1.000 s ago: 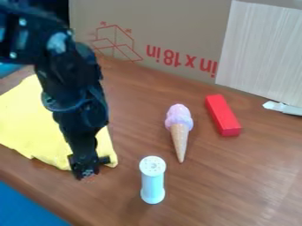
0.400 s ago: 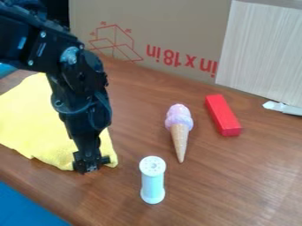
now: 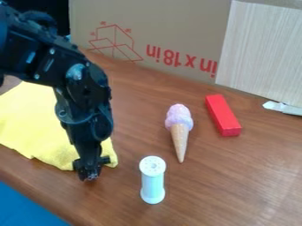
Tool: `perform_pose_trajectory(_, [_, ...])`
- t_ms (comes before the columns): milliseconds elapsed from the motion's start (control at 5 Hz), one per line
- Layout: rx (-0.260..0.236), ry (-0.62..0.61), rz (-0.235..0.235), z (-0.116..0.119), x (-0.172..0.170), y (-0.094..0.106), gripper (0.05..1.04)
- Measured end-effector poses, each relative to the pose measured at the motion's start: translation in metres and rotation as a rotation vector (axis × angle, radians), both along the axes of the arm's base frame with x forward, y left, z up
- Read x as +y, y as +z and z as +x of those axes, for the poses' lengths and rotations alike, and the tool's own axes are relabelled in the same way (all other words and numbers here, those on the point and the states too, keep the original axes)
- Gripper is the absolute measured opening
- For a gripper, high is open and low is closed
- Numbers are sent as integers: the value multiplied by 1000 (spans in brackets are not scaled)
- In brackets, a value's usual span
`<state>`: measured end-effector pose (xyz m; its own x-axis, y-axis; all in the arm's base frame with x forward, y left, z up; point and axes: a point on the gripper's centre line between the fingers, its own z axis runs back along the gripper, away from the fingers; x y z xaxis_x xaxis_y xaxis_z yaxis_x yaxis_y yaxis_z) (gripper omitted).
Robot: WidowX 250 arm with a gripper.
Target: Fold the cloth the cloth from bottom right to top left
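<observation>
the gripper [image 3: 89, 173] is moving slightly lower in the view, toward the table's near edge, while the yellow cloth [image 3: 35, 123] is keeping its place. the black arm [image 3: 82, 88] is coming in from the upper left and crossing above the cloth, and the gripper is hanging at the cloth's bottom right corner, its tip reaching just past the lower edge. whether it is grasping the cloth or hanging released, i cannot tell. the cloth is lying on the left of the brown table [image 3: 200, 194], its wavy lower edge running near the table's near edge. brown tabletop is stretching between the cloth and 1 toy ice cream cone [image 3: 179, 128]. 1 pale blue and white cylinder [image 3: 152, 181] is standing upright near that corner, apart from the gripper. 1 red block [image 3: 223, 115] is lying beyond the cone, to the right, and 1 cardboard box [image 3: 159, 26] is bounding the far side.
</observation>
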<state>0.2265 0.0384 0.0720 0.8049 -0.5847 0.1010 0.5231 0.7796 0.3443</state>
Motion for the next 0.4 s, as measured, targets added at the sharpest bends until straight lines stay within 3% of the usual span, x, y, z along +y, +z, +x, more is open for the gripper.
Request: perform_pose_trajectory(400, [5,16,19,0,2,-11,369])
